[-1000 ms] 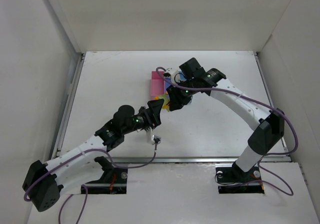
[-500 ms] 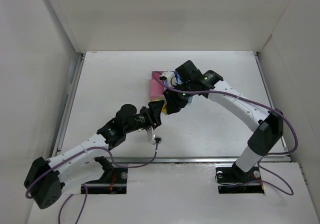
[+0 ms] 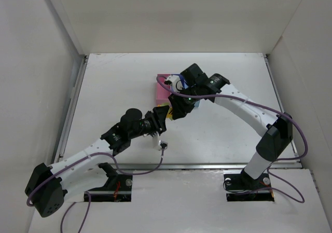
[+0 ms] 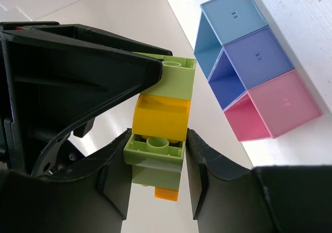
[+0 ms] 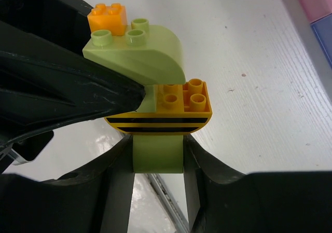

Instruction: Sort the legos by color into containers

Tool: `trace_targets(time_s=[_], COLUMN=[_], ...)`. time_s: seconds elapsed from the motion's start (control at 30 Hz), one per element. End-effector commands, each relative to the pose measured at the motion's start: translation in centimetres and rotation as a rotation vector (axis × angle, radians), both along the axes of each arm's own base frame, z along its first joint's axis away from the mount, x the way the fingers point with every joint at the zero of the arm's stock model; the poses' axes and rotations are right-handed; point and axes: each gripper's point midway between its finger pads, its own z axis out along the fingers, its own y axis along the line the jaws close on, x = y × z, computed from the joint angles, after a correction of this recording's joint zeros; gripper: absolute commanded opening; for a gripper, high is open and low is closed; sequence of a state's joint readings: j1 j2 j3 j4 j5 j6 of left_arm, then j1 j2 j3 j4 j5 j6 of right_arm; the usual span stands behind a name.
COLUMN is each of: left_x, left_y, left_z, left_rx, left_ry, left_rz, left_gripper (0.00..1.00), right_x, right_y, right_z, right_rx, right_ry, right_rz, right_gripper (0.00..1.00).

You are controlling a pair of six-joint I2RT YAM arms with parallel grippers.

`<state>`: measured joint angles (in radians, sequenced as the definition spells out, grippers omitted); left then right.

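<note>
A lego clump (image 3: 167, 109) hangs between my two grippers above the table, just in front of the bins. In the left wrist view my left gripper (image 4: 157, 163) is shut on the lime brick (image 4: 155, 155) at one end, which carries a small orange brick (image 4: 167, 193). A yellow brick (image 4: 161, 116) sits in the middle. In the right wrist view my right gripper (image 5: 158, 160) is shut on the lime brick (image 5: 158, 158) at the other end, under the yellow striped brick (image 5: 166, 116). The pink bin (image 4: 282, 100), medium blue bin (image 4: 257, 56) and light blue bin (image 4: 233, 17) show no bricks inside.
In the top view the pink bin (image 3: 162, 90) shows beside the right arm, which covers the blue bins. White walls stand at the left, back and right of the table. A metal rail (image 3: 207, 165) runs along the near edge.
My right gripper has moved a little left and down toward my left gripper. The left arm has shifted only slightly. The left gripper has just closed on the clump, and the right keeps hold of it.
</note>
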<state>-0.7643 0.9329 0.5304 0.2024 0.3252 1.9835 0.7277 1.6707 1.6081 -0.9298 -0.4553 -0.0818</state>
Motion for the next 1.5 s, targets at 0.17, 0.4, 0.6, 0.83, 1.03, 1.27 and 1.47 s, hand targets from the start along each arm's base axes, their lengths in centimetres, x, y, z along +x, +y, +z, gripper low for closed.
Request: trace_targets(time_s=[0.17, 0.4, 0.6, 0.83, 1.03, 1.27, 1.47], left_x=[0.1, 0.8, 0.5, 0.2, -1.5, -3.8, -5.8], left_y=[0.0, 1.1, 1.8, 1.7, 3.3, 4.5, 4.6], left_z=[2.0, 0.7, -0.4, 0.1, -4.4, -9.0, -10.6], left_rx=[0.096, 0.135, 0.156, 0.125, 0.139, 0.037, 0.041], left_ry=[-0.199, -0.153, -0.153, -0.143, 0.069, 0.353, 0.614], left_rz=[-0.037, 0.031, 0.042, 0.036, 0.065, 0.128, 0.166], left_gripper=[0.00, 0.00, 0.00, 0.00, 0.00, 0.00, 0.00], right_x=[0.0, -2.3, -2.9, -2.2, -1.2, -0.6, -0.6], right_y=[0.3, -2.2, -2.4, -2.3, -2.6, -2.8, -2.8], right_z=[0.2, -4.4, -5.0, -4.4, -4.7, -4.6, -4.6], right_rx=[-0.018, -0.146, -0.159, -0.126, -0.161, -0.148, -0.148], right_ry=[0.028, 0.142, 0.178, 0.172, 0.134, 0.117, 0.117], right_rz=[-0.018, -0.028, -0.038, -0.039, -0.066, -0.108, -0.109], right_gripper=[0.00, 0.00, 0.00, 0.00, 0.00, 0.00, 0.00])
